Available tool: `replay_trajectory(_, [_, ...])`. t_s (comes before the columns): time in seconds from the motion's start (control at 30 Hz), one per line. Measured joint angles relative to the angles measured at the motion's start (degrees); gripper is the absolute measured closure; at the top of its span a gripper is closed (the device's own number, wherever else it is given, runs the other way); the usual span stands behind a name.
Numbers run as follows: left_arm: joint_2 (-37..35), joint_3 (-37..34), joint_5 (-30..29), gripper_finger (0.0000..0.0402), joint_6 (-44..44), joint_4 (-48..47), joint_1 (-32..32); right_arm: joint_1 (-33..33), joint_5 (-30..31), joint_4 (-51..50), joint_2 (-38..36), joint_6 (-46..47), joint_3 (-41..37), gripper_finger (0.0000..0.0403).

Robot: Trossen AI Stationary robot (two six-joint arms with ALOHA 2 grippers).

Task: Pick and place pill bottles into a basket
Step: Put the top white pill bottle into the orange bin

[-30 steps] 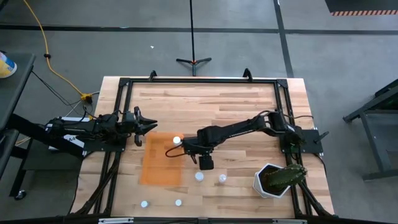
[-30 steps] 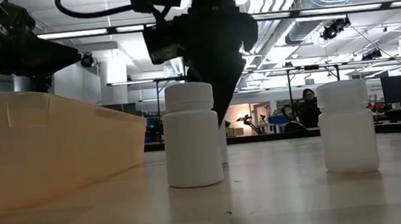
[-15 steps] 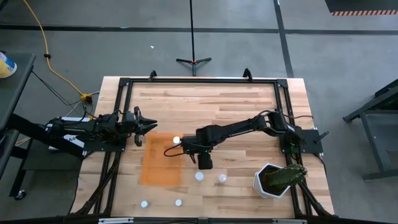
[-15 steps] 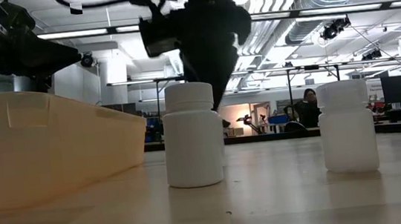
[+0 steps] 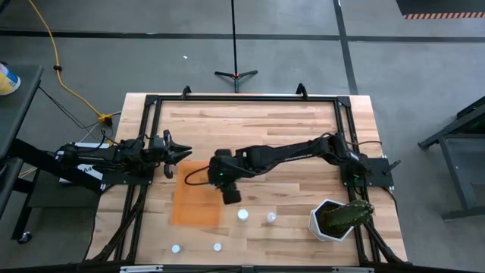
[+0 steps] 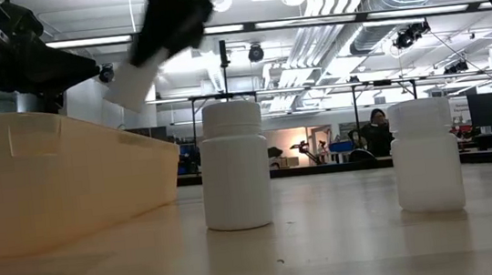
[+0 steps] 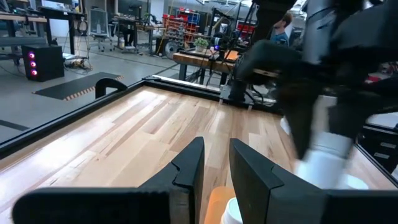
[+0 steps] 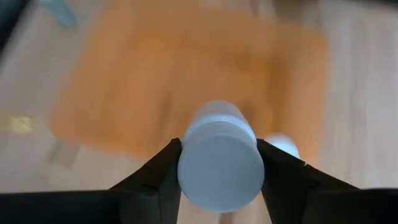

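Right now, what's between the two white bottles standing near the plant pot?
Nothing: only bare wooden table lies between the two small white plastic pill bottles, seen in the high and low views.

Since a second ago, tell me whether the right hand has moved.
Yes. In the high view the right hand, shut on a pill bottle, has swung left from bare wood to the orange basket edge.

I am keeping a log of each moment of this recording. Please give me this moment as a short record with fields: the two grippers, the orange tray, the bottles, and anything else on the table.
right gripper: shut on a pill bottle, above the orange tray
left gripper: at the table's left edge, apart from the tray, holds nothing
tray contents: one white bottle visible in it
bottles on the table: four, two right of the tray, two near the front edge
other: white pot with green plant at the front right
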Motion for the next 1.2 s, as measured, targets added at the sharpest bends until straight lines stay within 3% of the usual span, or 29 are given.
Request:
replay_trajectory(0.3, [0.0,0.0,0.0,0.0291,0.0,-0.6,0.0,-0.6,-2.8,5.9,5.0,-3.4,0.0,0.0239])
replay_trajectory(0.67, [0.0,0.0,-0.1,0.0291,0.0,-0.8,0.0,-1.6,-2.4,2.3,7.0,-4.3,-0.1,0.0237])
replay_trajectory(1.2, [0.0,0.0,-0.2,0.0291,0.0,-0.9,0.0,-2.3,-3.0,0.5,7.0,-4.5,-0.1,0.0192])
